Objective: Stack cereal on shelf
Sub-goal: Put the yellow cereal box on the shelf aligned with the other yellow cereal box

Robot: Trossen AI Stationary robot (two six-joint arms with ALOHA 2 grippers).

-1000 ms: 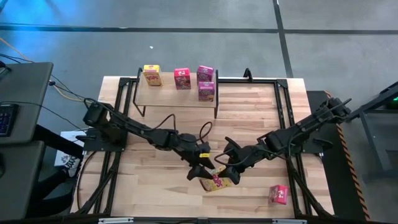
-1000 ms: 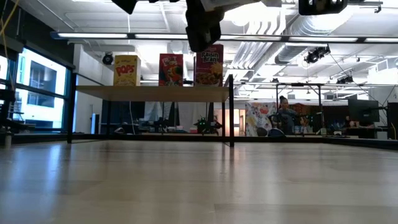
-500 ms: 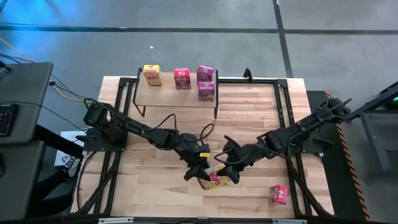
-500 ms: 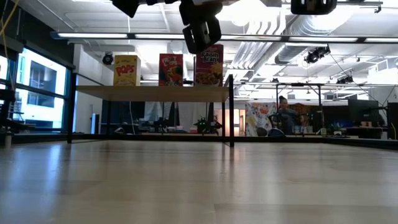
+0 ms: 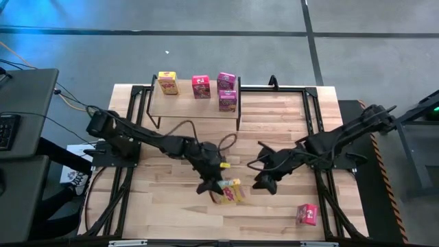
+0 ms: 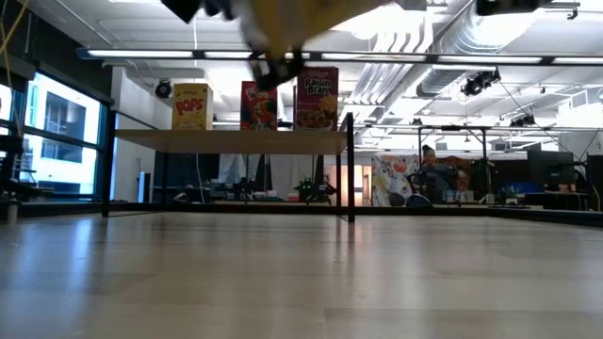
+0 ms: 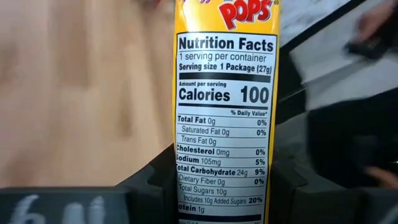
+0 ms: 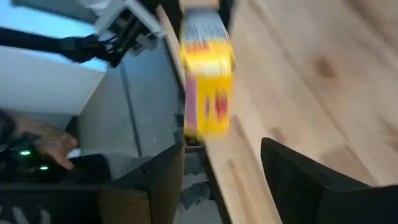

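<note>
Near the front centre of the wooden table, well forward of the shelf, the left gripper clamps a yellow cereal box. The left wrist view shows the dark fingers on either side of the narrow printed side panel of this flat-faced cardboard carton, which carries a nutrition table. The right gripper sits just beside the box, on the side away from the left arm, jaws parted and holding nothing; the right wrist view shows the box ahead of its spread fingers, apart from them.

The shelf is a light plank on thin black legs at the table's rear edge. Its top carries another yellow box at one end, a pink box at the middle, and two more pink boxes close together at the other end. Bare plank shows between the yellow and middle boxes. A further pink box lies near the table's front right corner, well apart from both grippers. Smooth open planking separates the shelf from the held box.
</note>
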